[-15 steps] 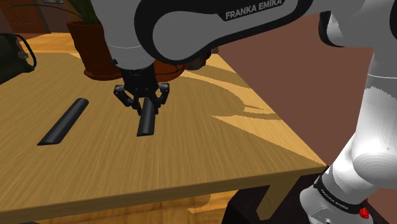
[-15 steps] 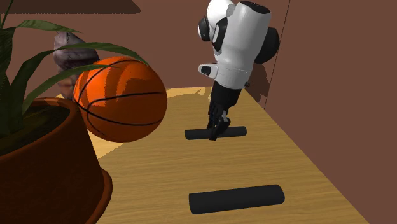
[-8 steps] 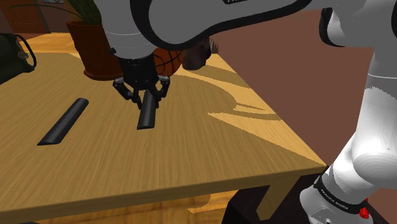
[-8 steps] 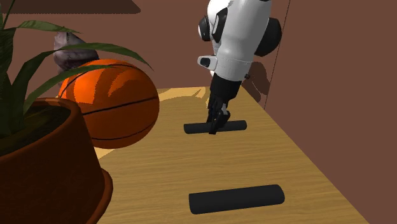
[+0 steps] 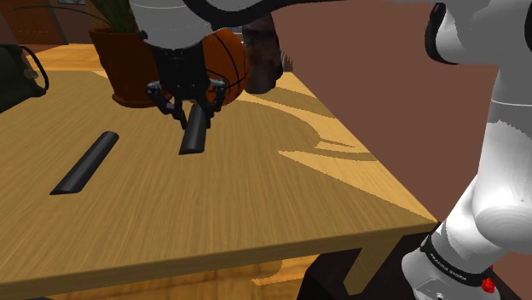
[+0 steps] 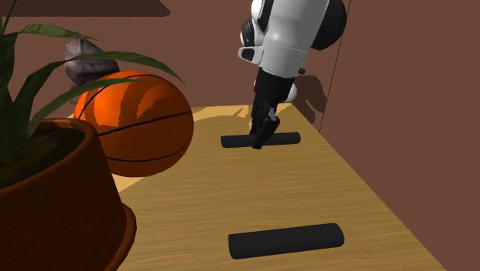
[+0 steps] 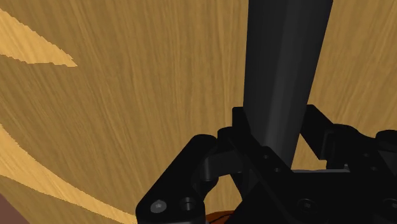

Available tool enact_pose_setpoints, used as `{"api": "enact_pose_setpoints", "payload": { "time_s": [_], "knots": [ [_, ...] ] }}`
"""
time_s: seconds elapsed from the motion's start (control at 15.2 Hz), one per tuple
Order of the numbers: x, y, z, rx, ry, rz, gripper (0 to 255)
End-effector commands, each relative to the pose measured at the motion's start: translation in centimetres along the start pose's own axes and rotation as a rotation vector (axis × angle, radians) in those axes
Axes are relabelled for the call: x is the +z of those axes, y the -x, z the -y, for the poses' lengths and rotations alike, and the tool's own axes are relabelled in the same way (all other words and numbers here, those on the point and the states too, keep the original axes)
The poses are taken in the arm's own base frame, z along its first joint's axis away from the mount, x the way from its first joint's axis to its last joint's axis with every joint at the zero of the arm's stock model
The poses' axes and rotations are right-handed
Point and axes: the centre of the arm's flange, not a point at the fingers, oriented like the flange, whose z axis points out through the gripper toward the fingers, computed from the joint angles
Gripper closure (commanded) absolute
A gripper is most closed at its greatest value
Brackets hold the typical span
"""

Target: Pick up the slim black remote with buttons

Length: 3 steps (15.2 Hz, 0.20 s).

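**Gripper clamped on 1 of 2 black remotes**

The only container is 1 reddish-brown plant pot (image 6: 61,208), standing at the far end of the worktop (image 5: 256,204) in the shoulder view. It holds 1 plant (image 6: 46,85) with long green leaves that arch out over the rim. Just beside the pot sits 1 orange basketball (image 6: 142,123) with black seams. Behind the ball is 1 lumpy grey-brown object (image 6: 85,61) that I cannot identify.

The worktop is wood with a fine straight grain, mostly in shade, with a few brighter yellow patches of light. Plain brown walls close off the room, and 1 of them runs along the worktop's edge at the second exterior view's right. A dark object (image 5: 17,72) sits at the shoulder view's left edge.

There are 2 slim black bars. The black remote (image 5: 194,132) is pinched near its middle between the 2 fingers of the gripper (image 5: 193,109), in front of the basketball, roughly parallel to the wood. Whether it is clear of the surface cannot be told. No buttons show on it. The second remote (image 5: 85,162) lies flat on the worktop, well apart from the first.
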Motion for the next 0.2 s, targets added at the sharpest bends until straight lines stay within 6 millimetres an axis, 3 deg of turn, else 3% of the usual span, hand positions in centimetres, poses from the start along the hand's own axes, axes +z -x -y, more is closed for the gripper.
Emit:
{"api": "enact_pose_setpoints", "payload": {
  "time_s": [0.0, 0.13],
  "knots": [
    [-1.15, -0.14, -0.01, 0.0, 0.0, 0.0, 255],
    [-1.23, -0.16, -0.01, 0.0, 0.0, 0.0, 255]
  ]
}}
